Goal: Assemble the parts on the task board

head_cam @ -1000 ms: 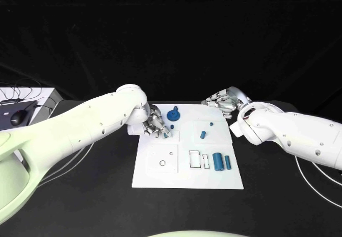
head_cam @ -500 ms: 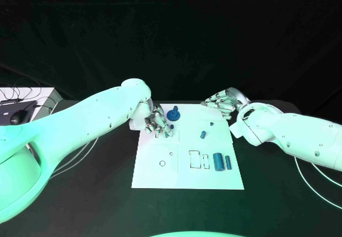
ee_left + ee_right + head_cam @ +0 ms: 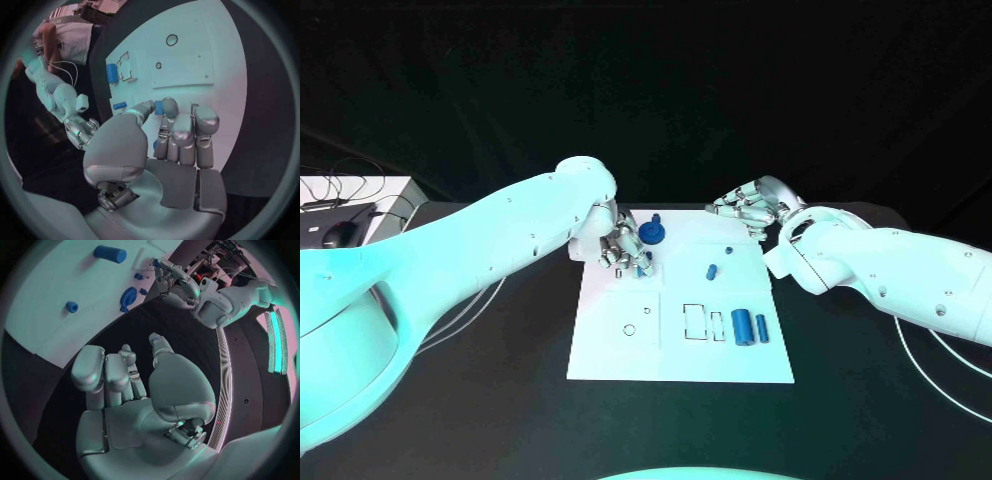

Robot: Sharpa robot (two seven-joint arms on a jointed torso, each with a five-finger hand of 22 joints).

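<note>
Overhead, head view: the task board [image 3: 681,345] lies white in the middle of the black table; the left hand [image 3: 623,248] hangs over its far-left corner, fingers pointing down and gathered around a small blue part [image 3: 646,258] — whether the part is pinched or merely touched cannot be told.
Head view, right side: the right hand [image 3: 750,205] hovers off the board's far-right corner, fingers curled inward, nothing visible in them.
Head view, parts: a round blue piece [image 3: 652,235] stands near the far edge, a small peg [image 3: 711,270] lies mid-board, two blue cylinders [image 3: 751,326] lie side by side at the near right.
Left wrist view: the left hand [image 3: 167,145] shows fingers pressed close together, tips down above the board [image 3: 206,65]; a sliver of blue [image 3: 159,107] sits between thumb and fingers.
Right wrist view: the right hand [image 3: 134,390] is curled and empty; a cylinder [image 3: 109,253] and the round piece [image 3: 128,297] lie on the board beyond.
Handling, judged: the parts look rigid, light and smooth — likely to slip or roll; take the small part across its sides with fingertips, near its middle.
</note>
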